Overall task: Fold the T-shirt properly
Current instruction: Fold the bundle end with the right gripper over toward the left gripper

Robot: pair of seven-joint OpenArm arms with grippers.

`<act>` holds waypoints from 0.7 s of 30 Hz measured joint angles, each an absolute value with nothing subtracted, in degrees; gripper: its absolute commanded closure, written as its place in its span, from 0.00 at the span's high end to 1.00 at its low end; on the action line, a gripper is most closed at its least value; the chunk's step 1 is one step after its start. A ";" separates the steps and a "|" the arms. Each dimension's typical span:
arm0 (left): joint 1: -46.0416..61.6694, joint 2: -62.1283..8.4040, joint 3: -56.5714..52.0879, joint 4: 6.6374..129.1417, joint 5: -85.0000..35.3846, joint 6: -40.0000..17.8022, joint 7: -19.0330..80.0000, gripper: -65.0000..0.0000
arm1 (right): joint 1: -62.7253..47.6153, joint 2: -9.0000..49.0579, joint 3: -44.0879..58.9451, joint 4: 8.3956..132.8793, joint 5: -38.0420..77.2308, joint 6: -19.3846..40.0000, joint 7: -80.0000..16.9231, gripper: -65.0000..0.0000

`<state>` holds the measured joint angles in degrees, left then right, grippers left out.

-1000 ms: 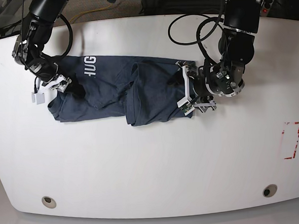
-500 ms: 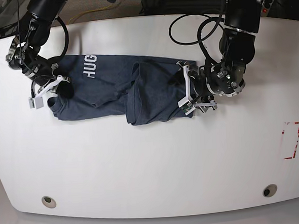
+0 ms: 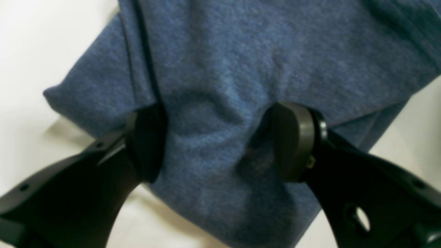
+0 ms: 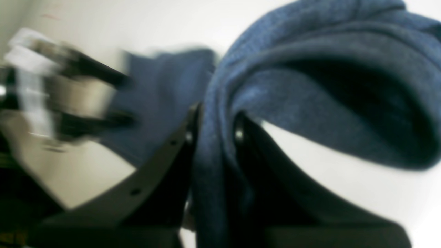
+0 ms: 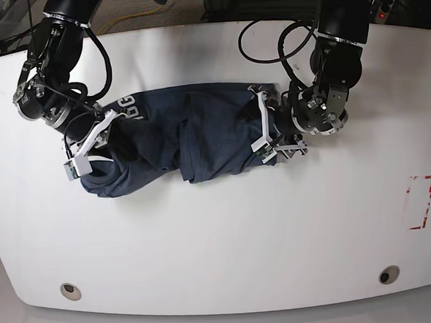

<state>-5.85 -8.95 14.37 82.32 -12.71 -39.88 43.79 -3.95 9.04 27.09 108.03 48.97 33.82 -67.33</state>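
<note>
The white worktop point(image 5: 220, 234) carries the navy T-shirt point(image 5: 192, 137), bunched toward its far edge, left of centre. At its left end, the right gripper point(image 4: 213, 131) has its fingers point(image 4: 179, 144) pinching a raised fold. The left gripper point(image 3: 217, 141), at its right end, has fingers point(image 3: 293, 137) spread, pressing into the cloth

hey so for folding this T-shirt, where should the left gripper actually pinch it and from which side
Best at the bunched edge of the T-shirt nearest that arm, coming in low from the outer side. The left gripper already straddles a raised ridge of doubled fabric there, jaws apart, so closing should catch both layers. The right gripper is shut on the opposite end, which hangs lifted.
</note>
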 measured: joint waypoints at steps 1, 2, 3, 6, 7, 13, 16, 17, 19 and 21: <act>-5.78 -8.91 14.39 82.32 -12.73 -39.90 43.59 0.67 | -3.46 8.82 27.00 108.60 51.44 33.82 -67.72 0.00; -5.69 -8.95 14.41 82.32 -12.95 -39.88 43.53 0.67 | -2.94 8.80 26.41 108.84 53.45 33.80 -67.85 0.00; -5.69 -8.97 14.41 82.32 -13.06 -39.90 43.35 0.67 | -2.57 8.88 25.58 108.90 54.78 33.87 -67.75 0.00; -5.41 -8.91 14.41 82.21 -12.88 -39.86 43.38 0.67 | -1.89 8.71 22.11 109.06 56.51 34.09 -67.85 0.00; -5.41 -8.91 14.41 81.95 -12.99 -39.86 42.96 0.67 | -1.78 8.21 20.78 109.08 56.49 34.09 -67.83 0.00; -5.43 -8.95 14.35 80.84 -13.78 -39.88 42.09 0.67 | 0.25 3.33 14.55 108.60 54.85 34.13 -68.03 0.00; -5.41 -8.95 14.35 80.77 -13.85 -39.88 41.89 0.67 | 1.23 1.96 11.88 107.81 52.34 34.37 -68.03 0.00; -5.43 -8.95 14.35 80.75 -13.85 -39.88 41.93 0.67 | 1.43 1.56 11.27 107.53 51.48 34.54 -67.99 0.00; -5.39 -8.93 14.33 80.73 -13.87 -39.88 41.87 0.67 | 2.13 0.69 9.74 106.61 49.17 34.54 -67.53 0.03; -5.41 -8.93 14.31 80.73 -13.98 -39.90 41.87 0.67 | 2.44 -0.08 7.27 105.14 46.98 34.54 -65.80 0.16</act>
